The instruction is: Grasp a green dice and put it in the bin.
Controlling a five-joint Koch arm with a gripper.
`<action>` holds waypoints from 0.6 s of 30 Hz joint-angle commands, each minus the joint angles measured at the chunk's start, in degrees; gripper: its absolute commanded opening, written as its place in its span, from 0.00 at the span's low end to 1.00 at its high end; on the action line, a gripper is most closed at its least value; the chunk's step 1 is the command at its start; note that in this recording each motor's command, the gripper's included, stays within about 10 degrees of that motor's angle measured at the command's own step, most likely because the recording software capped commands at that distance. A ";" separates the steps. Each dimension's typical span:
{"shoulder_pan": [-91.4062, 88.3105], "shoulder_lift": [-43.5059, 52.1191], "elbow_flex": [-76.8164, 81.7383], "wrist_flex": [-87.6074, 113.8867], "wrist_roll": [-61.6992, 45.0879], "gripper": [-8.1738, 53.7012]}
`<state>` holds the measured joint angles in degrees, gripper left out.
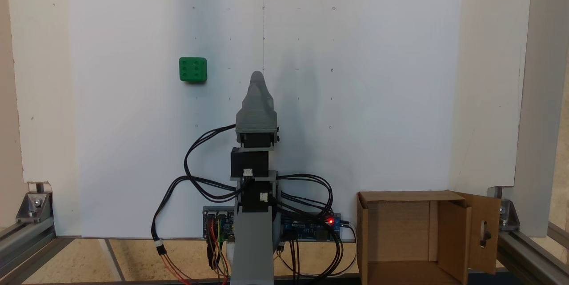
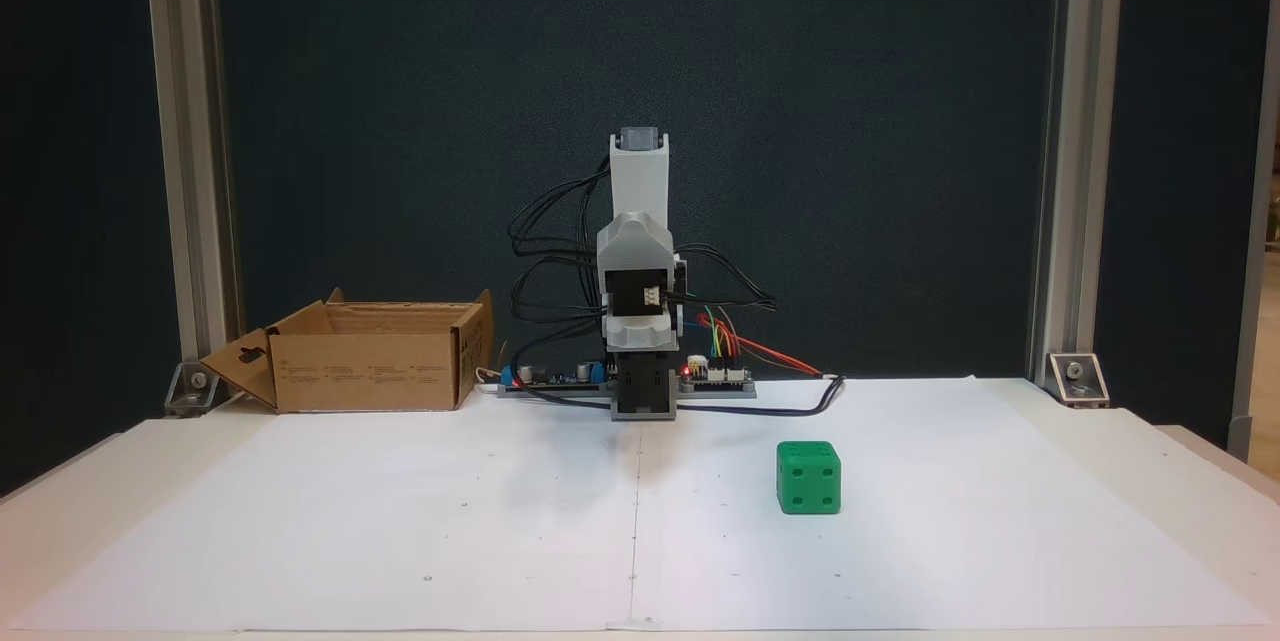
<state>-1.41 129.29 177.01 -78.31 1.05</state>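
The green dice point(image 1: 193, 70) lies on the white paper, up and to the left of my gripper point(image 1: 257, 76) in a fixed view, well apart from it. My gripper tapers to a single grey point with the jaws part open and holds nothing. In both fixed views the arm point(image 2: 640, 251) is folded over its base. The green dice point(image 2: 808, 477) sits in front of the arm and to its right on the sheet. The bin point(image 1: 362, 231) is an open brown cardboard box beside the arm's base, with a slotted flap folded outward; the bin point(image 2: 365, 371) stands at the back left.
A controller board point(image 1: 311, 225) and loose black and coloured cables point(image 1: 195, 178) lie around the base. Aluminium frame posts point(image 2: 190, 171) and corner brackets point(image 1: 33, 205) stand at the table's corners. White paper point(image 1: 378, 98) covers the work area.
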 commanded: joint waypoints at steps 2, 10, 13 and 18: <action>-0.09 6.33 2.29 -0.35 -2.20 0.84; -0.09 6.33 2.29 -0.35 -2.20 0.84; -0.09 6.33 2.20 -0.35 -2.20 0.84; -0.09 6.33 2.29 -0.79 -2.20 0.84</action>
<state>-1.41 129.29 177.01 -78.31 1.05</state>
